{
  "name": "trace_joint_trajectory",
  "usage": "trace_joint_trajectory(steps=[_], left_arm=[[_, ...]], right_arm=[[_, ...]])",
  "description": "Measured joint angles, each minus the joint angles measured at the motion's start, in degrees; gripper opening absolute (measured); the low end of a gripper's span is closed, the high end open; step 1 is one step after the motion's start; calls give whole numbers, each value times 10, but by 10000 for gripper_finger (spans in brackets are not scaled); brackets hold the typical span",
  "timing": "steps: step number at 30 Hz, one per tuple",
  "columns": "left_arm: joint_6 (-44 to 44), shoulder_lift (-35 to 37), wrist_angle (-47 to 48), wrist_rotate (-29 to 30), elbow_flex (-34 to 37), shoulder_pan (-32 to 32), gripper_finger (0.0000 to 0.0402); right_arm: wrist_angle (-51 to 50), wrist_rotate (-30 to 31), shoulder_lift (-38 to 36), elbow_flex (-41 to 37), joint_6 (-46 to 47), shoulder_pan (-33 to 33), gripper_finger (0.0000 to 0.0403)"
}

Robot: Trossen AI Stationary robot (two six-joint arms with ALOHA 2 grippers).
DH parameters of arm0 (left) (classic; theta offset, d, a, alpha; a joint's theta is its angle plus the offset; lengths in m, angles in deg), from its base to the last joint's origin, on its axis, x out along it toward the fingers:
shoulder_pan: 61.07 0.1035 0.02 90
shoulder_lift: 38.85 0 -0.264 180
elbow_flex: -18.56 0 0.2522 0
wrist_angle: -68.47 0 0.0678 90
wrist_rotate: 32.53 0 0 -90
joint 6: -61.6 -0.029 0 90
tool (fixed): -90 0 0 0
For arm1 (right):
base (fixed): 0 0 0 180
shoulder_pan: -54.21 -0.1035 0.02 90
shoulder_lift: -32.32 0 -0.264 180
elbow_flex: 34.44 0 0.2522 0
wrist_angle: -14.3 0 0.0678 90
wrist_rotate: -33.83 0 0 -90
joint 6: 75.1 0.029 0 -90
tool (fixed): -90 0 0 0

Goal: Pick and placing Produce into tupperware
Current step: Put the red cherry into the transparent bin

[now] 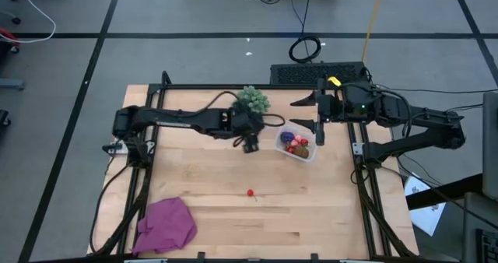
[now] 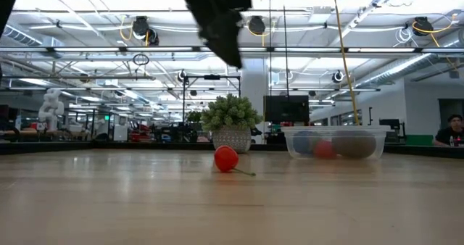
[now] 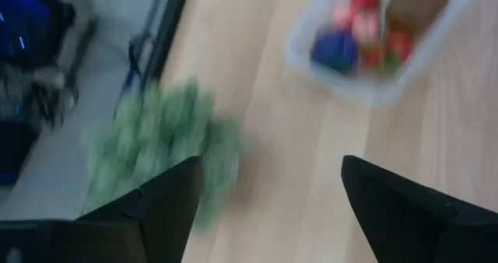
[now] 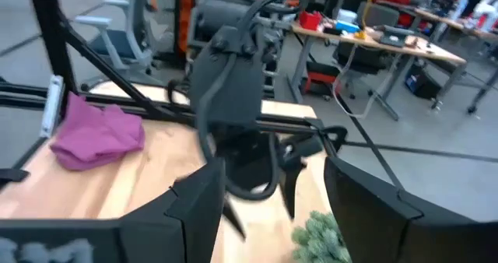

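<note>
I've got one red berry (image 1: 250, 192) out alone on the bare wood, toward the near side of the table (image 1: 218, 216), and that's the piece the next move hangs on. Everything else of the produce (image 1: 296, 143) that I can see is in the tupperware (image 1: 309, 156), which sits right of centre toward the far edge: a blue-purple cluster, red bits, something brown.

My left gripper (image 1: 250, 145) hangs above the table just left of the tupperware, beside the green potted plant (image 1: 252, 99). Through its wrist camera I see its fingers (image 3: 156, 208) spread well apart with nothing between them.

So the berry lies almost straight toward me from that gripper, a clear stretch of open board between them. It's round, with a thin stem trailing off to one side in the low view, so no long axis worth lining up on.

My right gripper (image 1: 318, 129) hovers at the tupperware's far side, fingers parted and empty, farther from the berry. I'd judge the left arm takes it.

The magenta cloth (image 1: 166, 225) sits near-left, out of the way.
</note>
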Motion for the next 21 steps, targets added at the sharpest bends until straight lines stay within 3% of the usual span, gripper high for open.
trace_joint_trajectory(steps=[4, 11, 21], left_arm=[[36, 46, 110, 10, 0, 3, 312], [74, 132, 237, 91, 0, 10, 312], [202, 255, 379, 66, 1, 21, 312]], right_arm=[[33, -1, 4, 0, -4, -20, 212], [113, -1, 7, 0, -59, -44, 212], [102, -5, 52, 1, -60, -62, 212]])
